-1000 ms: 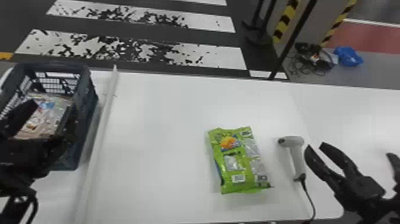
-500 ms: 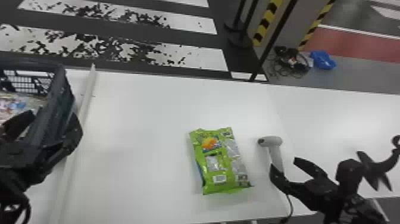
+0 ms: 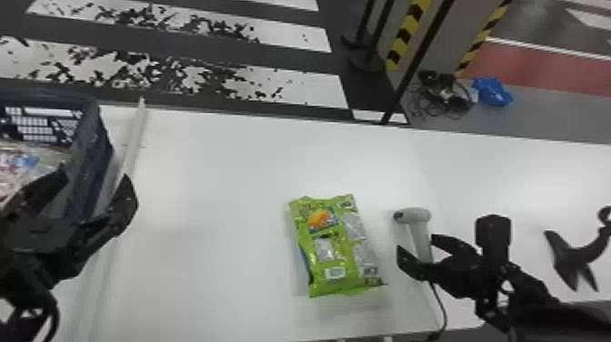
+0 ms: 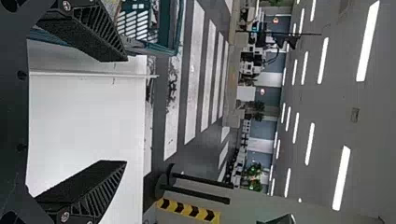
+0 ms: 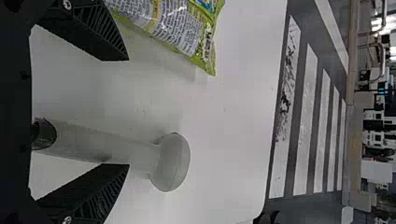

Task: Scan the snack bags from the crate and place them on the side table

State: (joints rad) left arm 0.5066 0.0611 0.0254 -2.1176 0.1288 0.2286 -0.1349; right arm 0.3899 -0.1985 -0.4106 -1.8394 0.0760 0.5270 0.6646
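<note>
On the white table (image 3: 218,182), the green snack bag (image 3: 336,245) lies flat, between the crate (image 3: 93,152) and the scanner (image 3: 413,216). The job now looks like getting the scanner for this bag. Next, the right gripper (image 3: 416,242) should squeeze the scanner's handle, pick it up and point it at the bag. The right arm comes in low from the side, its two fingers wide apart around the handle, holding nothing. The left gripper (image 3: 96,174) is open and empty by the crate.
</note>
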